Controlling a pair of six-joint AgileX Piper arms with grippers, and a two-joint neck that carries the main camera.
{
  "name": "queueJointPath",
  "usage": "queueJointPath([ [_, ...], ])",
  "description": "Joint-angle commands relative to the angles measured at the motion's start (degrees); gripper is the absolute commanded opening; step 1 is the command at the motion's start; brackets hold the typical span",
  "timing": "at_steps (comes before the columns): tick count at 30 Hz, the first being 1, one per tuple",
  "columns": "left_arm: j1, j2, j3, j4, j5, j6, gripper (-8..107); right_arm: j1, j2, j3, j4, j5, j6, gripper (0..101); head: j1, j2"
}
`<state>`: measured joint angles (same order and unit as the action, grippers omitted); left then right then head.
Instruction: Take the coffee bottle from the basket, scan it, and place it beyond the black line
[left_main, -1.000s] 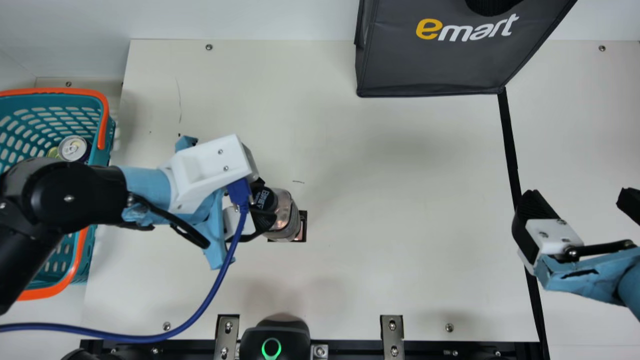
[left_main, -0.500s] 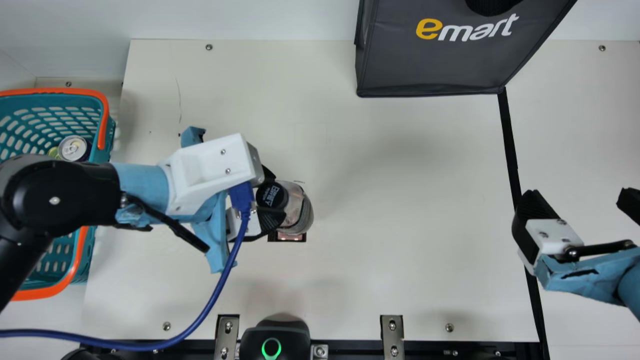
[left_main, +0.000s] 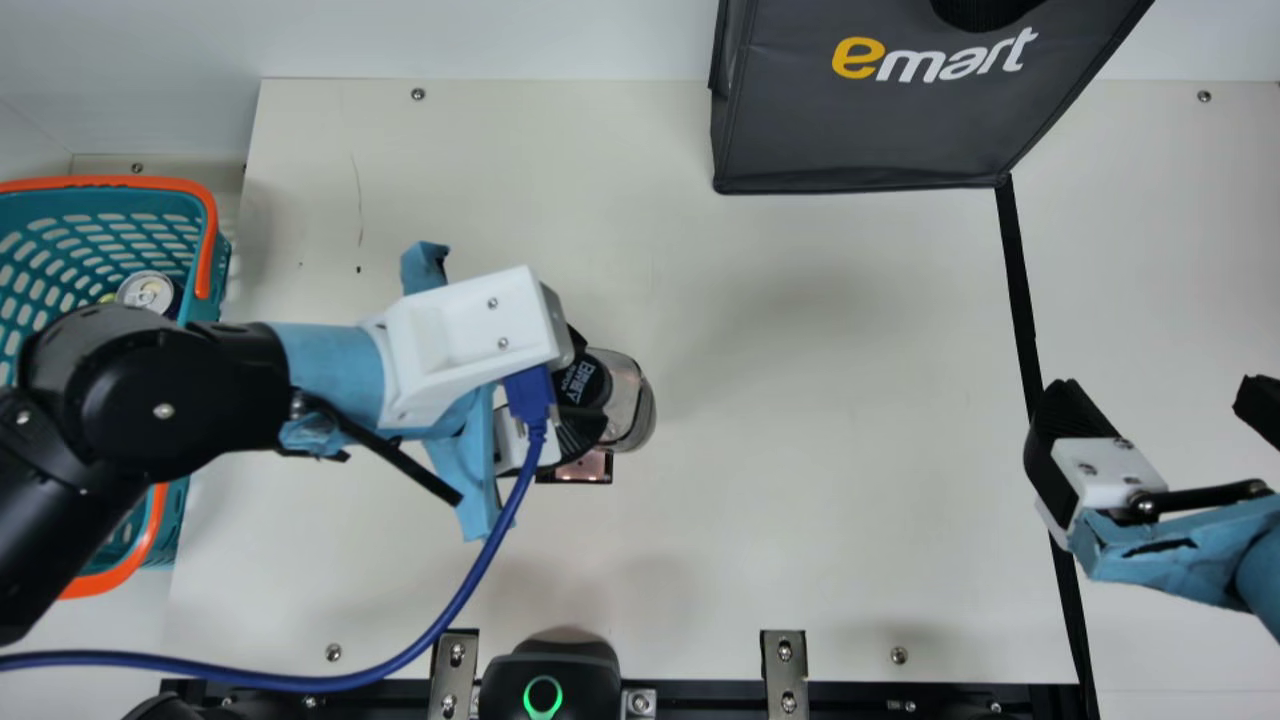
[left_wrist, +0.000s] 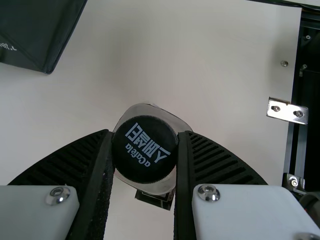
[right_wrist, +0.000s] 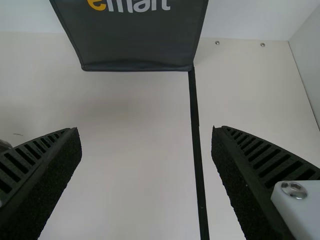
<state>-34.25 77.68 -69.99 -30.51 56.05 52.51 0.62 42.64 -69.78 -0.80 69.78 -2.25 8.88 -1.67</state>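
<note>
In the main view my left gripper (left_main: 580, 385) is shut on the black-capped coffee bottle (left_main: 630, 400), left of the table's middle, beside the small scanner window (left_main: 585, 468). The left wrist view has the cap of the coffee bottle (left_wrist: 145, 149) pinched between both fingers of my left gripper (left_wrist: 145, 152). My right gripper (left_main: 1165, 400) stands open over the black line (left_main: 1020, 300) at the main view's right. Seen from the right wrist, the black line (right_wrist: 196, 130) runs between the parted fingers of my right gripper (right_wrist: 146, 145). The basket (left_main: 205, 250) is at the far left, partly behind the left arm.
A can (left_main: 147, 293) sits in the basket. A dark grey bag (left_main: 880, 130) stands at the back, its corner at the black line's end. A blue cable (left_main: 400, 655) hangs from the left wrist. A black device with a green ring (left_main: 545, 680) is at the front edge.
My left gripper has moved to the right with the coffee bottle, uncovering more of the scanner window. The right arm has kept still.
</note>
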Motion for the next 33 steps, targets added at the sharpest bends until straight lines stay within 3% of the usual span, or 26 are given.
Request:
queueJointPath([
  [1,-0.65,0.53,-0.49,0.55,-0.56,-0.39,10,0.0,0.0,0.0,0.0,0.0,0.0,91,-0.96,0.09],
  [33,-8.43,18.44,-16.84,8.09,-5.87,-9.45,10,0.0,0.0,0.0,0.0,0.0,0.0,91,-0.96,0.09],
])
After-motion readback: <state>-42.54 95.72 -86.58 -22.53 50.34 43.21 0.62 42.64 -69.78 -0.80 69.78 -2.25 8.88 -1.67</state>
